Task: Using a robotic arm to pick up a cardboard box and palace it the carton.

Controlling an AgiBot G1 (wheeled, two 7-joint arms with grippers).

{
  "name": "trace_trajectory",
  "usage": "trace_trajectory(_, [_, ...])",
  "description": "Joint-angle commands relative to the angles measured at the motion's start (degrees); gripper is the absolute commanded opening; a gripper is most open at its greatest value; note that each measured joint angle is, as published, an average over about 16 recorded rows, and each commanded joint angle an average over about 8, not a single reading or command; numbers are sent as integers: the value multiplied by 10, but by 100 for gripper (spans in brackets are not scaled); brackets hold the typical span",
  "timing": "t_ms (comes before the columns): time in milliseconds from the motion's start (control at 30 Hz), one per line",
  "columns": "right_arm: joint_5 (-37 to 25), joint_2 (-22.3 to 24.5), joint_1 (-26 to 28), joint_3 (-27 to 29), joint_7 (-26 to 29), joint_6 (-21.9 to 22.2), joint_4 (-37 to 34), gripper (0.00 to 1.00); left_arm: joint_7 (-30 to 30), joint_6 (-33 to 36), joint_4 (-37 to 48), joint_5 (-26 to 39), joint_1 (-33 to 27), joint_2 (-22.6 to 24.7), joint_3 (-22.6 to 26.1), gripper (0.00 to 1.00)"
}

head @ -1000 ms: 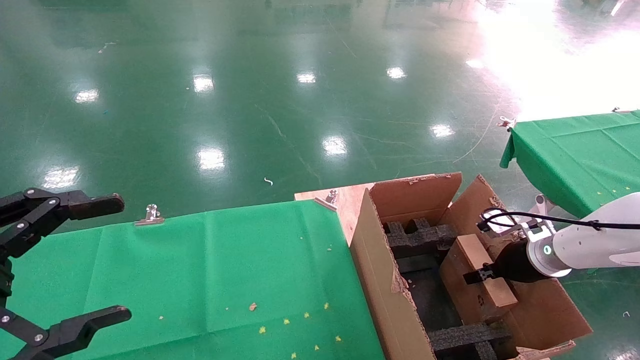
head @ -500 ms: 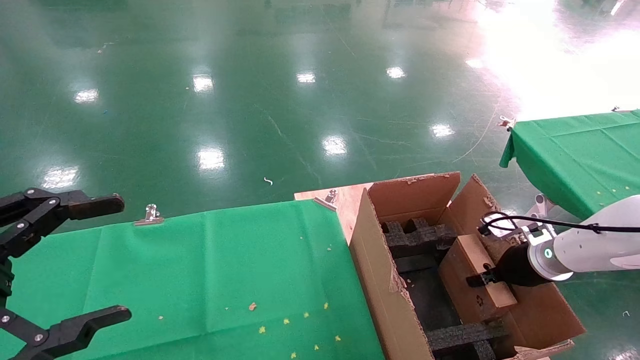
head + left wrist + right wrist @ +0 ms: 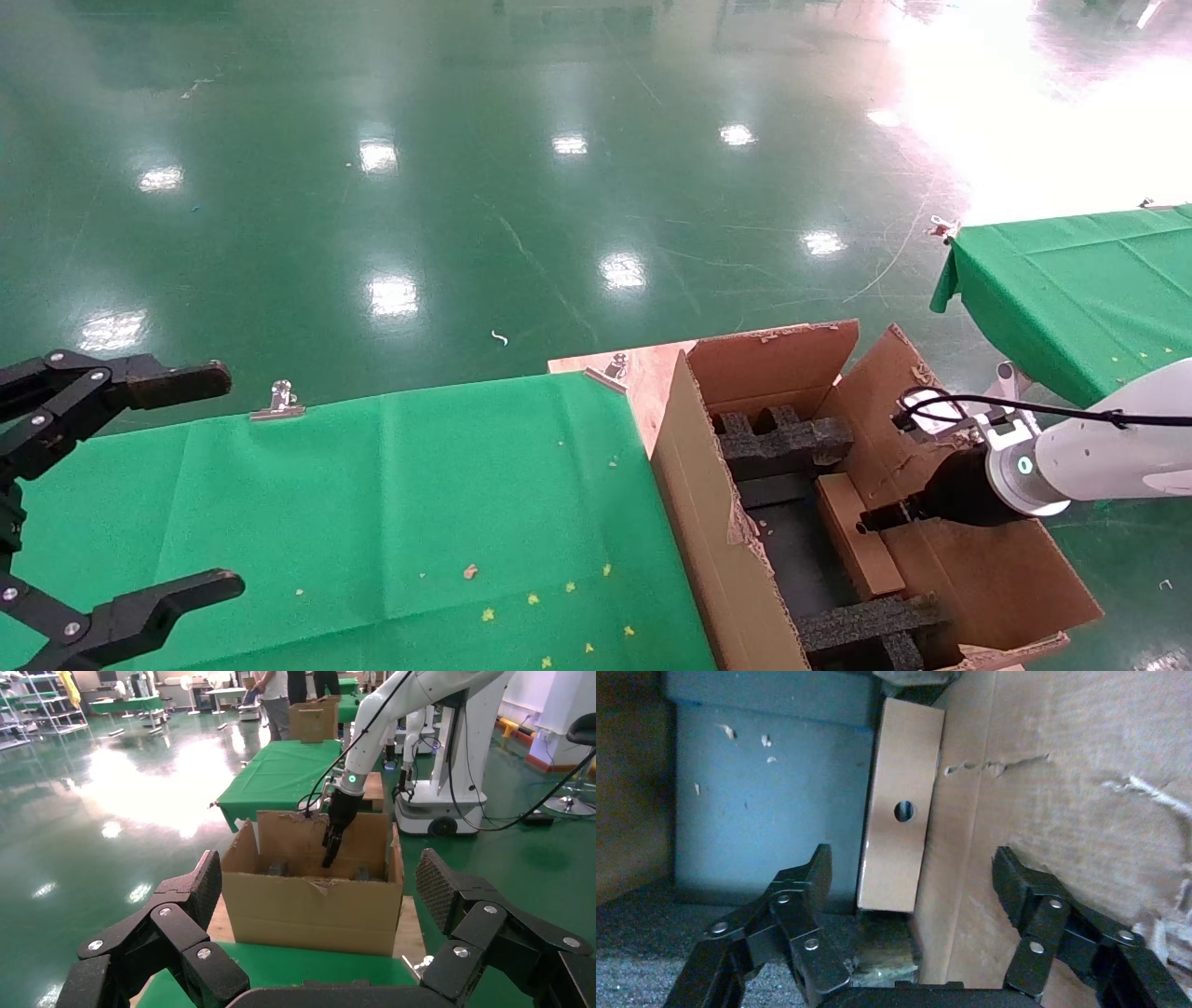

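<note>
Glossy green floor fills the background, with a green-clothed table in front of the robot and the carton at the table's right end. Inside that carton the right gripper reaches down on its white arm; the wrist view shows its black linked fingers spread apart and holding nothing, one on each side of the box. The box stands on edge on the carton's floor, a narrow face with a round hole turned toward the wrist camera, and it leans against the carton's right wall. In the head view the box shows as a thin brown slab at about 9 o'clock from the gripper, just beside its tip. Black foam lies at 12 o'clock from the box, and another foam piece lies at 6 o'clock. Ragged torn flaps stand open around the carton's mouth. A second green table stands at 2 o'clock from the carton, well apart. Over the near left end of the first table, at 9 o'clock from the carton, the left gripper hangs with its black fingers wide apart, holding nothing; its wrist view looks across at the carton and the right gripper dipping into it.
</note>
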Motion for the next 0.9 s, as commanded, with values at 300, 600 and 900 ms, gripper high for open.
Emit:
trace_trajectory(300, [3,20,53,19,-3,8,36,100,0,0,0,0,0,0,0,100])
trace_trajectory(600, [35,74,131,68,-24,12,140,100,0,0,0,0,0,0,0,100])
trace_trajectory(900, [128,127,176,131,-72,-46,241,100,0,0,0,0,0,0,0,100])
